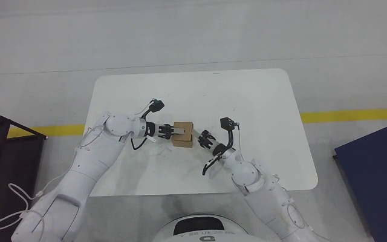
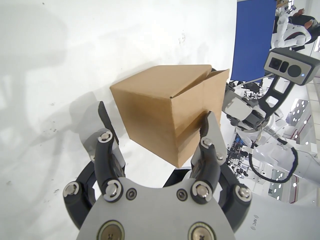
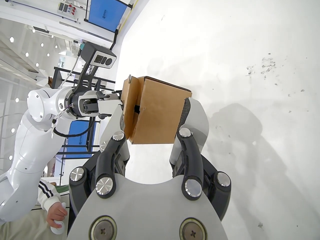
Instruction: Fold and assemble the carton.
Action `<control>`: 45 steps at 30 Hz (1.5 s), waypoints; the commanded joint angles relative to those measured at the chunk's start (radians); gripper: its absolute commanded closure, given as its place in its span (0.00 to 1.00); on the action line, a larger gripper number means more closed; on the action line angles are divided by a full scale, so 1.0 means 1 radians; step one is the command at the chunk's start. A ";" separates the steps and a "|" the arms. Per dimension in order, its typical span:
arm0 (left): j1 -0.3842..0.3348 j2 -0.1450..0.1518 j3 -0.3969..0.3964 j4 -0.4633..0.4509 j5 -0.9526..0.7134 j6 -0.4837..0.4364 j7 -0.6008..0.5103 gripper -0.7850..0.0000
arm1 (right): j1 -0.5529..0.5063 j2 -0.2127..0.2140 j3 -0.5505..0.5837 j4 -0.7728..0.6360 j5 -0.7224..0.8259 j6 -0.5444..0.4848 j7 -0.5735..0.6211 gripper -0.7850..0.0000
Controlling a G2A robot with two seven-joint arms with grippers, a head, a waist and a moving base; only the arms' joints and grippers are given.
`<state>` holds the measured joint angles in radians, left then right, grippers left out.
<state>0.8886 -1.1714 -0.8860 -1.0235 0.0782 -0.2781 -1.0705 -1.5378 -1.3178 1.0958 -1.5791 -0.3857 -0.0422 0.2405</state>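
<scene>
A small brown carton (image 1: 183, 134) sits near the middle of the white table (image 1: 242, 97) between my two grippers. In the left wrist view the carton (image 2: 150, 116) has a loose flap at its far end. My left gripper (image 2: 155, 109) stands open around it: one fingertip (image 2: 207, 126) touches the carton's side, the other pad (image 2: 105, 118) stays a little apart. From the opposite end my right gripper (image 3: 152, 106) is shut on the carton (image 3: 160, 111), one finger (image 3: 188, 111) on a side wall and the other by the raised flap.
The table's near edge lies just below both arms (image 1: 205, 190). A black frame (image 1: 15, 142) stands on the floor to the left, a blue panel (image 1: 363, 175) to the right. Bare tabletop stretches behind and right of the carton.
</scene>
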 commanded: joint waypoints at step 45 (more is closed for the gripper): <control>0.009 0.015 -0.080 -0.003 -0.103 -0.001 0.034 0.00 | 0.015 0.002 0.025 -0.019 0.073 -0.094 -0.019 0.71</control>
<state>0.8974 -1.1602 -0.9439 -1.0308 -0.0017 -0.2762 -1.0428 -1.5196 -1.3164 1.1150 -1.5864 -0.3117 -0.1292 0.2268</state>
